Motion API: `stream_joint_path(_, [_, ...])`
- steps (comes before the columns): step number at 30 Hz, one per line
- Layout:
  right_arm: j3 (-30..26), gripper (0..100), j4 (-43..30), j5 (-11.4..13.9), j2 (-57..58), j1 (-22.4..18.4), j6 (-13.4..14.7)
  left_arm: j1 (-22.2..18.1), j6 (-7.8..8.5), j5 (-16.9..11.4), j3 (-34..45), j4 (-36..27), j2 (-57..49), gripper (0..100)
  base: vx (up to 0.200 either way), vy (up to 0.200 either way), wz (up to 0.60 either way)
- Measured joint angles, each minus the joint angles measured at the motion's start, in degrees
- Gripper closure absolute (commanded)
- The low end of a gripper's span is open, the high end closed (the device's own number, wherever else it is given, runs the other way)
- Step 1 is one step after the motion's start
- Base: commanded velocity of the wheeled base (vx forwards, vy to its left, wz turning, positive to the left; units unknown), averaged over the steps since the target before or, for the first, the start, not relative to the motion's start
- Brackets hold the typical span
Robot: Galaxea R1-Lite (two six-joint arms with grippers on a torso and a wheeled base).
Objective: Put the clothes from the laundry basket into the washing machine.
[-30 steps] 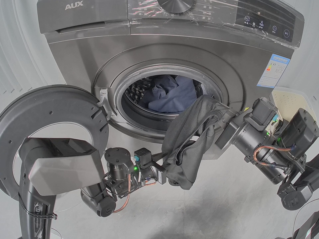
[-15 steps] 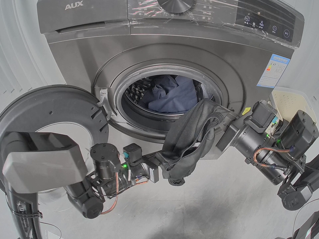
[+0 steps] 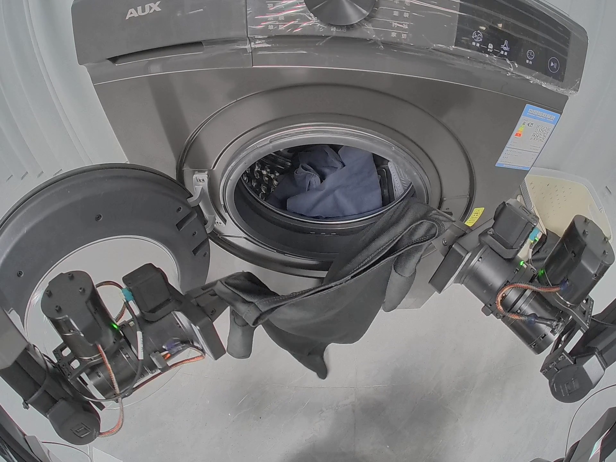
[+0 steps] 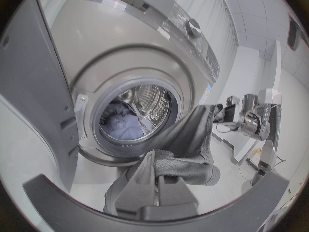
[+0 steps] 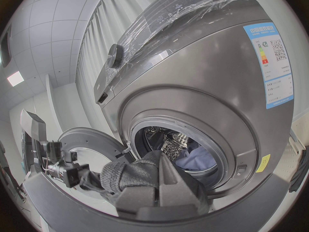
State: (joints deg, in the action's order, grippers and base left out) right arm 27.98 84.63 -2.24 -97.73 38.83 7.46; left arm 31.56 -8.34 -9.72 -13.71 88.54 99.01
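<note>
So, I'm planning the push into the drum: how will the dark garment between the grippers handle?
Likely floppy: the garment sags between the left gripper and right gripper, its lower edge hanging free. Probably light, since two pinched ends carry it. It may catch on the nearby door rim.

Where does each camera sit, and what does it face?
Head view: on the robot's head, looking down at the open washing machine; both arms hold a dark garment between them.
Left wrist view: behind the left gripper, facing the drum; right arm beyond.
Right wrist view: behind the right gripper, facing the drum; left arm beyond.
Shared: all show the garment and blue clothes inside.
</note>
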Motion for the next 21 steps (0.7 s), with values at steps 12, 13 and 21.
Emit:
stream_joint_path(12, [-4.55, 100, 0.44, 8.51, 0.94, -5.07, -0.44, -4.47, -2.58, 0.22, -5.77, 0.04, -4.17, 100, 0.000, 0.000, 0.00])
stream_joint_path(13, [-4.80, 100, 0.66, 9.17, 1.21, -5.51, -0.44, -4.61, -2.66, 0.28, -6.24, 0.04, -4.25, 100, 0.000, 0.000, 0.00])
stream_joint_path(21, [-5.63, 100, 0.28, 11.11, 3.24, -6.94, -0.38, -4.94, -2.82, 0.39, -8.22, 0.11, -4.69, 100, 0.000, 0.000, 0.00])
